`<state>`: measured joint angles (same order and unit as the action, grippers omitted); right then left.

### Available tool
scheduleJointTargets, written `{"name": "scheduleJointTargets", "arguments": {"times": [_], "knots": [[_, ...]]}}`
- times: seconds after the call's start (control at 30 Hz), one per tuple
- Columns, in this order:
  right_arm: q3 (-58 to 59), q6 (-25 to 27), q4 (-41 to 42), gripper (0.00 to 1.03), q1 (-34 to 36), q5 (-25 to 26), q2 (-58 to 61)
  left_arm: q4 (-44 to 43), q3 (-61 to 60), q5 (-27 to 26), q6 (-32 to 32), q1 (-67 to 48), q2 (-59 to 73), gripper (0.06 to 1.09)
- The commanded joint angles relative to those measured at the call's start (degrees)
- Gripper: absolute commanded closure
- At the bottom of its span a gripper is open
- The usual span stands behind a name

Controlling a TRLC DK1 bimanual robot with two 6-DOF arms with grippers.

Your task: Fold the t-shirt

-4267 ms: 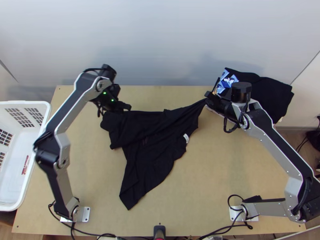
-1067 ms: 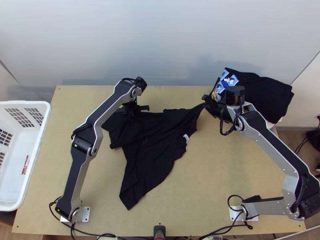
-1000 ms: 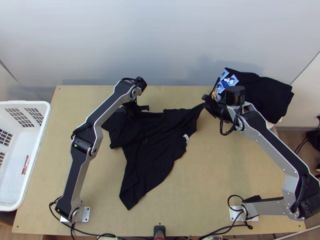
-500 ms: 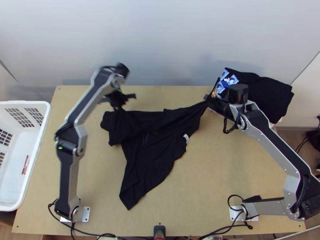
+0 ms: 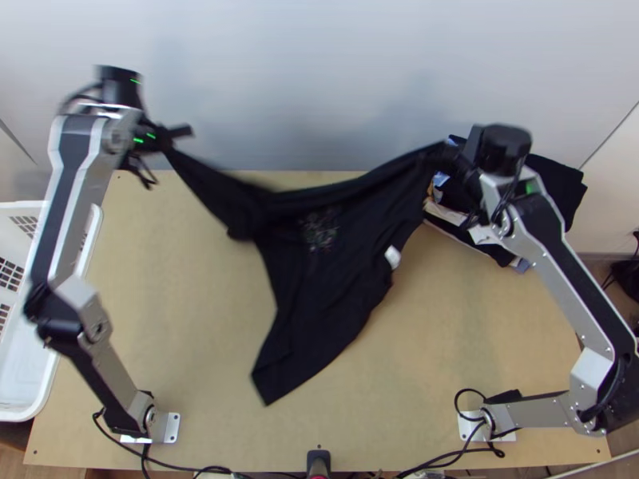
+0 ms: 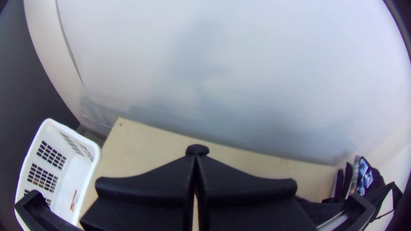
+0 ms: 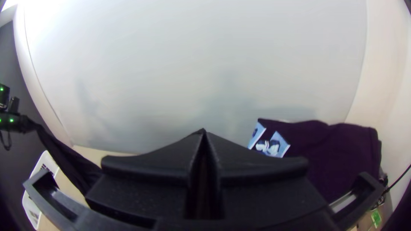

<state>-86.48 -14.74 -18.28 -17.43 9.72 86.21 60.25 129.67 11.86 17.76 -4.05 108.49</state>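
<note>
T-shirt (image 5: 319, 267) hangs slung between your two hands over the far half of the counter (image 5: 455, 343), unfolded, its lower part trailing to a skewed point towards the near middle; you can't tell how much of that rests on the wood. Left hand (image 6: 197, 153), far left: fingers pressed together, pinching a narrow, rope-like end of cloth. Right hand (image 7: 204, 132), far right: fingertips closed on the other upper end. Whether these are sleeve, shoulder or hem, you cannot tell. The wide hold probably serves to draw the far edge taut and shake out creases before you lay the shirt flat; folding proper looks yet to begin. The bunching near the left end may leave one side rolled under, so check it once the cloth is down. Writing: small white label (image 5: 392, 256) on the shirt's right edge and a faint chest print (image 5: 319, 230), nothing you can read. Blue-and-white prints (image 7: 272, 145) sit on the dark cloth pile (image 5: 559, 180), far right. White basket (image 6: 96, 160), left, carries a red marking (image 6: 74, 200).
</note>
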Motion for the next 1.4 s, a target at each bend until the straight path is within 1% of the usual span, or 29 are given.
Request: {"name": "scheduleJointTargets", "arguments": {"times": [0.0, 0.1, 0.2, 0.23, 0.3, 0.4, 0.47, 0.5, 0.63, 0.77, 0.87, 0.97, 1.07, 1.13, 1.2, 1.27, 1.37], "knots": [[-13.1, 2.35, -3.69, 1.0, 1.08, 3.82, 3.43, -11.03, -1.08, 1.94, -2.82, 6.95, -9.79, 1.05], [-15.21, 2.17, -5.27, 1.0, 1.17, 5.49, 2.82, -12.52, -1.26, 1.94, -3.26, 11.35, -12.33, 1.05], [-16.18, 2.0, -6.15, 1.0, 1.17, 6.28, 0.53, -12.52, -2.14, 1.85, -6.07, 13.46, -15.59, 1.05], [-16.53, 2.09, -6.15, 1.0, 1.17, 6.37, -0.35, -13.23, -2.84, 1.85, -7.21, 14.07, -16.9, 1.05], [-17.23, 2.09, -6.15, 1.0, 1.08, 6.72, -1.4, -15.69, -4.86, 1.85, -7.48, 15.22, -19.72, 1.05], [-18.73, 2.17, -6.15, 1.0, 1.08, 6.98, -2.28, -19.12, -6.44, 1.33, -6.25, 16.71, -22.35, 1.05], [-19.96, 2.26, -5.89, 1.0, 1.08, 7.25, -2.19, -22.19, -8.03, 1.06, -3.17, 18.56, -23.5, 1.05], [-19.96, 2.44, -5.18, 1.0, 1.08, 7.34, -2.1, -23.33, -8.11, -0.08, -3.08, 18.56, -23.67, 1.05], [-21.54, 2.79, -3.07, 1.0, 2.31, 7.34, 0.01, -27.2, -7.94, -0.78, -2.73, 18.82, -23.67, 1.05], [-28.84, 2.53, -3.07, 1.0, 1.7, 7.34, -1.4, -28.08, -6.27, -0.7, -1.5, 19.0, -25.52, 1.05], [-31.38, 2.44, -3.07, 1.0, 0.2, 7.25, -5.0, -28.43, -7.94, -0.7, -0.97, 19.0, -29.03, 1.05], [-31.56, 2.44, -3.87, 1.0, -2.26, 7.25, -10.19, -30.37, -12.95, -0.78, -0.53, 19.0, -34.66, 1.05], [-30.15, 2.44, -6.94, 1.0, -4.81, 7.07, -16.08, -33.35, -20.51, -0.78, -0.44, 18.64, -41.95, 1.05], [-28.13, 2.53, -10.37, 1.0, -7.09, 6.72, -20.91, -35.99, -26.66, -0.43, -0.62, 18.56, -47.4, 1.05], [-25.06, 3.49, -15.99, 1.0, -9.9, 4.7, -26.19, -40.65, -35.01, 0.62, -1.41, 18.91, -53.64, 1.05], [-21.1, 3.84, -20.21, 1.0, -10.34, 3.29, -31.55, -45.75, -42.74, 1.68, -2.29, 19.08, -59.71, 1.05], [-19.26, 4.02, -23.03, 1.0, -9.9, 2.59, -37.87, -46.63, -46.79, 2.47, -2.2, 20.05, -64.98, 1.05]]}}
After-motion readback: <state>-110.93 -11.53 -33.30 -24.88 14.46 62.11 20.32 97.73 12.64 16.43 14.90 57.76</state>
